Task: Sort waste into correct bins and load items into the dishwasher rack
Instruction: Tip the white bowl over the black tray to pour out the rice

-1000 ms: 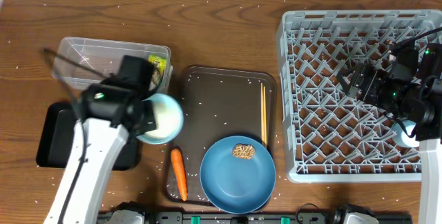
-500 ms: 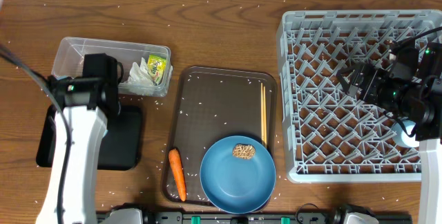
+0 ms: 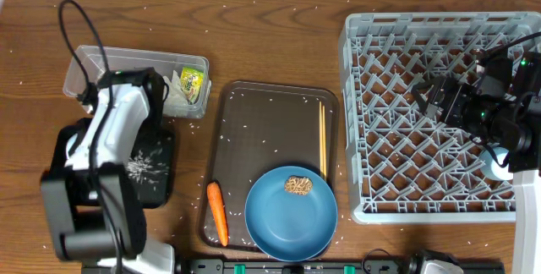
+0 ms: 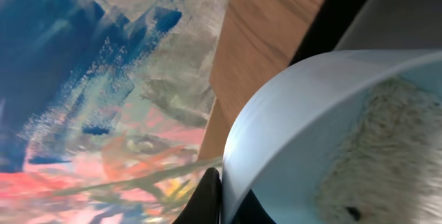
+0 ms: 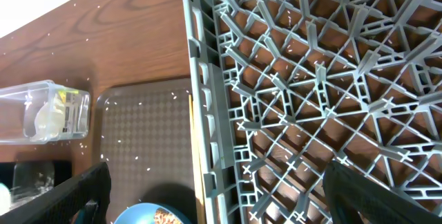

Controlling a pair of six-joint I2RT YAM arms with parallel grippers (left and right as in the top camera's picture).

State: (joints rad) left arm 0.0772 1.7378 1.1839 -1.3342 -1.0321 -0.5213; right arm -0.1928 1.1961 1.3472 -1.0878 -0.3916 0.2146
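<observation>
Left end effector pinches white bowl by rim; bowl tilted, by black tray, rice residue inside. Tip steeper, shake gently, aim at rice pile, not tabletop. Right end effector open, empty, over dishwasher rack.

I carried the bowl from the brown tray's edge over to the black tray, where rice spilled out.
</observation>
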